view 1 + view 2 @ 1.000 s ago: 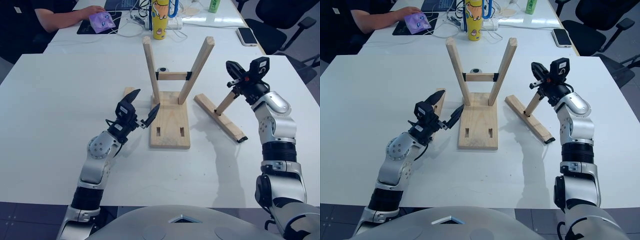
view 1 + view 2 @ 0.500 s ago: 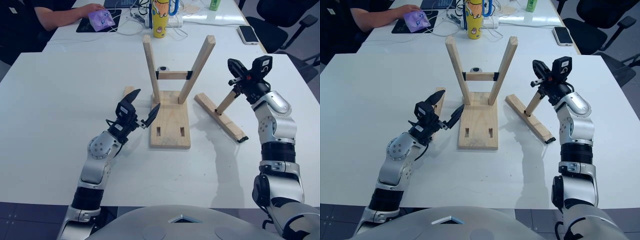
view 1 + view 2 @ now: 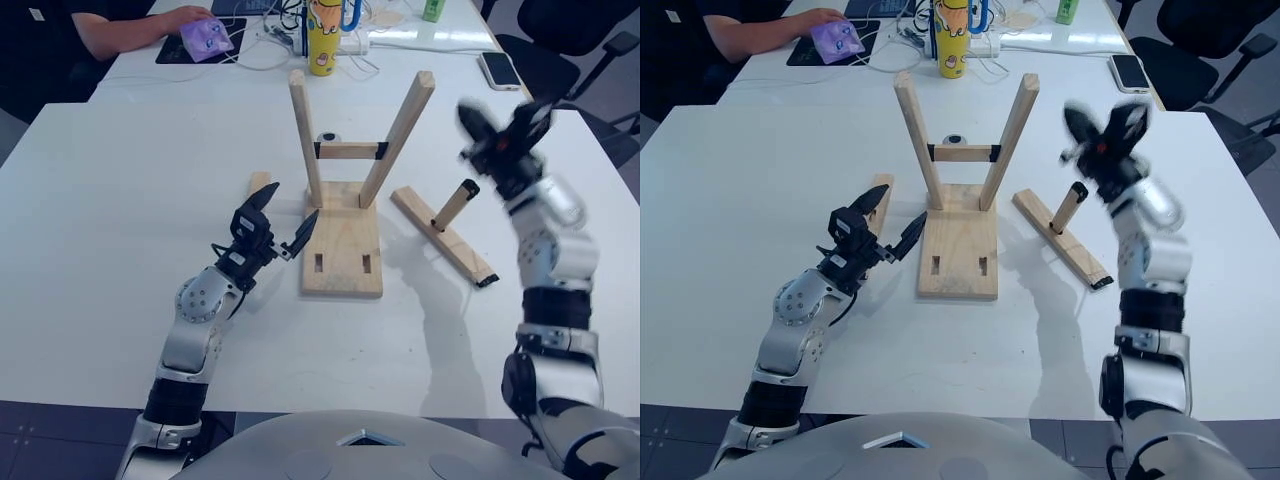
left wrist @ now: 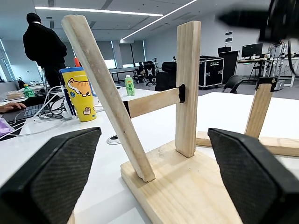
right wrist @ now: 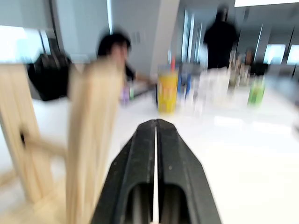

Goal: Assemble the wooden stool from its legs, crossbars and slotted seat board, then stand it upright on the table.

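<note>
No writing can be read anywhere. The yellow cup (image 4: 84, 95) on the far desk (image 3: 420, 65) carries a cartoon animal and small print too fine to make out. The label on the green bottle (image 4: 129, 86) is just as illegible.

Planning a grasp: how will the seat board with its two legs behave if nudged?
Probably stiff: seat board and legs look wooden, braced by a crossbar. Likely slides if pushed low, may tip if pushed high.

Bright, even light from ceiling strip lights (image 4: 98, 9); soft shadows on the white tabletop (image 3: 100, 200). Right gripper (image 3: 472, 118) smeared with motion blur; right wrist view blurred throughout.
</note>
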Robot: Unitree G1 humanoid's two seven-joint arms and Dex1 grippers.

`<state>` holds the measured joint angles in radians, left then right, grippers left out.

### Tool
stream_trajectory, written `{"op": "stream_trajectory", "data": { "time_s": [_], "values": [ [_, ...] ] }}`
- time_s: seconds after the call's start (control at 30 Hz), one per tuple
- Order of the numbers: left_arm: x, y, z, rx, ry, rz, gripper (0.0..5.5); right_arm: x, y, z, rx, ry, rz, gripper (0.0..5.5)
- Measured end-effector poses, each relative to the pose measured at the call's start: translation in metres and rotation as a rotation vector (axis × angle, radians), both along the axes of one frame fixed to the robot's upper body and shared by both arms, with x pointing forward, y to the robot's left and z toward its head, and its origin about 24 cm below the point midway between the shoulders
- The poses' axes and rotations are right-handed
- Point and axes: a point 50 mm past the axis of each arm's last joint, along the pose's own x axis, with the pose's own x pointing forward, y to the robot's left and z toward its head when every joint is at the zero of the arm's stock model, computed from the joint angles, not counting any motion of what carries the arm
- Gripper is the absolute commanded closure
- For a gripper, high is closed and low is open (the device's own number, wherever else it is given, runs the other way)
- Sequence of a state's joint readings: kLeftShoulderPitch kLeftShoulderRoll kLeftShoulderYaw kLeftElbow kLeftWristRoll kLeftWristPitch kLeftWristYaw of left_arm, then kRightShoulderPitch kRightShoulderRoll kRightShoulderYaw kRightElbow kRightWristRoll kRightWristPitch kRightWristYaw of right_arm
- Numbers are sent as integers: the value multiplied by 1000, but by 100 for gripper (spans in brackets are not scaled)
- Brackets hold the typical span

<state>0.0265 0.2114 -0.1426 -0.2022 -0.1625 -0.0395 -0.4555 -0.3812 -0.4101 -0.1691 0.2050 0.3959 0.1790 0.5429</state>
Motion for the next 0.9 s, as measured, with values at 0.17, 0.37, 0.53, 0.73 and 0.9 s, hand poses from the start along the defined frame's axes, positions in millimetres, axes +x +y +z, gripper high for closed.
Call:
{"op": "stream_trajectory", "data": {
  "time_s": [0.17, 0.37, 0.53, 0.73, 0.9],
  "values": [
    [2, -1, 4, 1, -16, -12, 126, 6, -7, -1, -52, -2, -32, 546],
    [5, -4, 7, -9, -30, -17, 126, 11, -9, 3, -37, -23, -44, 546],
    [5, -5, 7, -9, -28, -20, 126, 9, -13, 7, -30, -50, -57, 546],
    [4, -6, 2, 2, -11, -18, 126, 0, -29, 28, 148, -175, -113, 504],
    [2, -7, -1, 12, -1, -5, 126, -7, -67, 46, 118, -160, -207, 417]
  ]
}}
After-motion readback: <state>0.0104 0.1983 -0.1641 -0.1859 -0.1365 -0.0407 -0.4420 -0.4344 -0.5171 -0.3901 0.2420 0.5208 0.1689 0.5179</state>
